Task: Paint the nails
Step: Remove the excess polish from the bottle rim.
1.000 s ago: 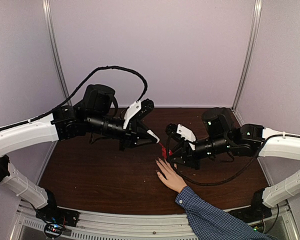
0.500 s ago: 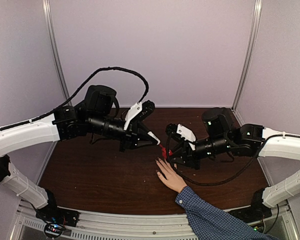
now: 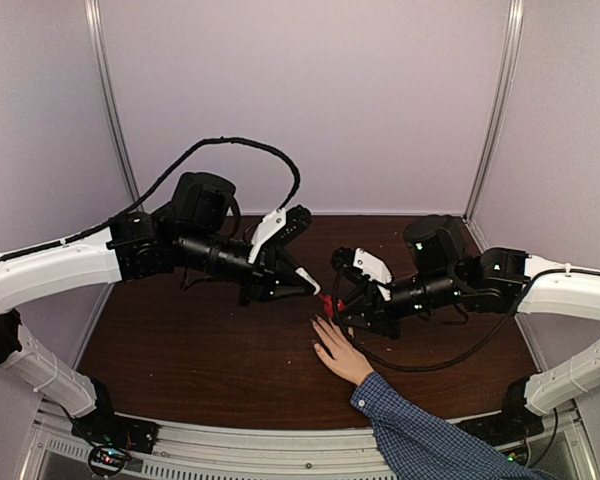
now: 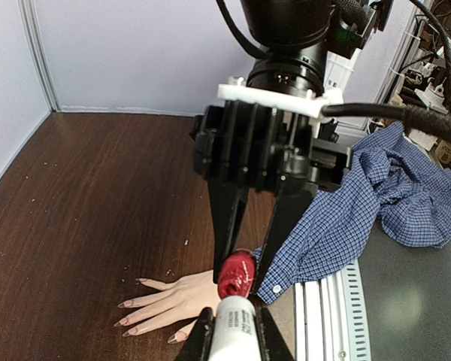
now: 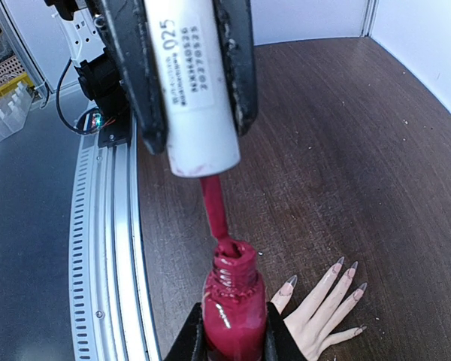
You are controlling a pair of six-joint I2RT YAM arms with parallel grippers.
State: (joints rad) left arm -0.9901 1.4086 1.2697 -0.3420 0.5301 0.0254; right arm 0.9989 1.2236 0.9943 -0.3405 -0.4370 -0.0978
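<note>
Left arm [image 3: 70, 265] reaches in from the left, over the dark wooden desk [image 3: 180, 350]. Left jaws pinched on a white cap [image 5: 195, 98], printed lettering facing the right wrist camera. A thin brush stem [image 5: 214, 210], coated red, hangs from the cap, its tip at the open neck of the polish bottle [image 5: 233, 308].

Bottle: small, glossy red, upright, raised off the desk. Right jaws clamped on its body from both sides. Cap and bottle sit close together near mid-desk, one directly over the other in the right wrist view.

Just below the bottle, a light-skinned hand [image 3: 338, 352] lies flat, palm down, fingers spread and pointing toward the left rear. The nails [image 5: 346, 265] are long and pointed; those that show look pale pinkish. They rest on the desk, near the bottle but apart from the brush.

Right arm [image 3: 540, 285] comes in from the right. A blue checked sleeve [image 3: 430, 440] trails from the wrist to the near right edge.
</note>
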